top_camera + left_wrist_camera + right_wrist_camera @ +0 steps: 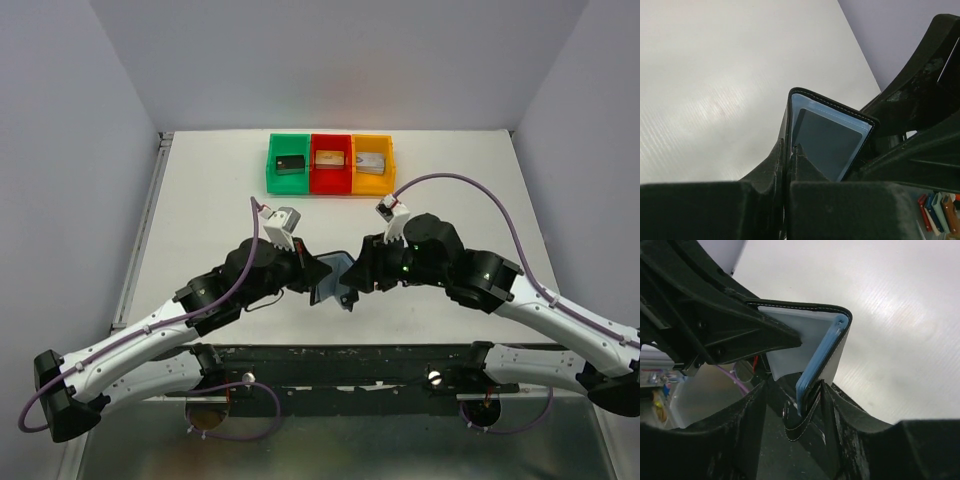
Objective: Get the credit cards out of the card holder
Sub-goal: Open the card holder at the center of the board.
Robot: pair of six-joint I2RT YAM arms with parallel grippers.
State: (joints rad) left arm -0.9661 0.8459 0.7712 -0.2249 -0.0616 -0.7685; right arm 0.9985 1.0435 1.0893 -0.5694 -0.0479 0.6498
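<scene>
The left gripper (788,152) has its jaws together, clamped on one leaf of the card holder (812,104). The holder stands open just ahead of its fingertips, held clear of the table (200,200). A dark credit card (830,142) sits in the blue-grey pocket. The right gripper (795,390) has its jaws apart, with the holder's other leaf between them, unclamped.

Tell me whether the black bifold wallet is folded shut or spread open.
Half open: the black bifold wallet forms a V, blue-grey inner faces showing, one flap pinched in the left tool.
</scene>
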